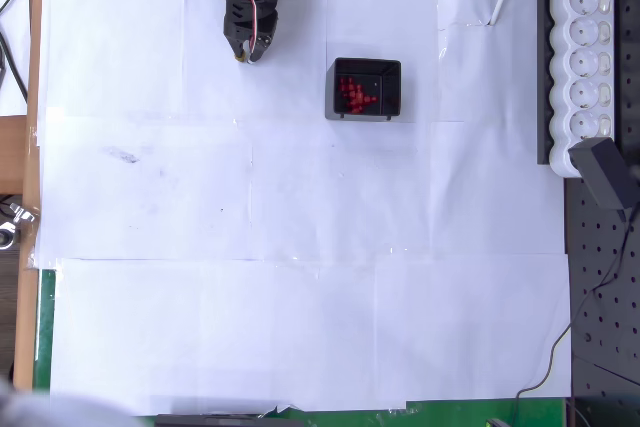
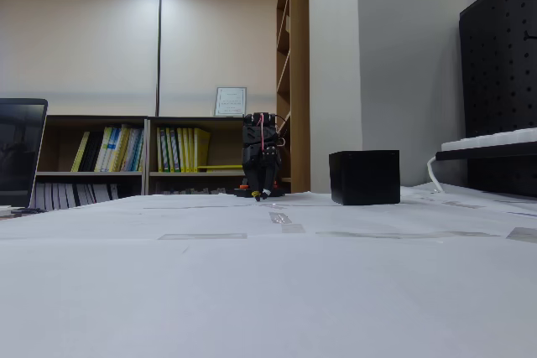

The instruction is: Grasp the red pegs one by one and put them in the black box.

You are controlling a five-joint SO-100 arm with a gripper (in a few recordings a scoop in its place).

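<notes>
The black box [image 1: 366, 89] sits on the white paper near the top centre in the overhead view, and several red pegs [image 1: 354, 93] lie clustered inside it. The fixed view has the black box [image 2: 364, 177] standing as a dark cube right of centre, its inside hidden. My gripper [image 1: 245, 51] is folded back at the top of the overhead view, left of the box and apart from it, fingers together and pointing down with nothing between them. In the fixed view the gripper [image 2: 263, 196] hangs just above the table, left of the box.
A white power strip [image 1: 585, 57] lies along the right edge with a black adapter [image 1: 607, 173] plugged in. A black pegboard [image 1: 605, 307] fills the lower right. White paper sheets [image 1: 300, 247] cover the table.
</notes>
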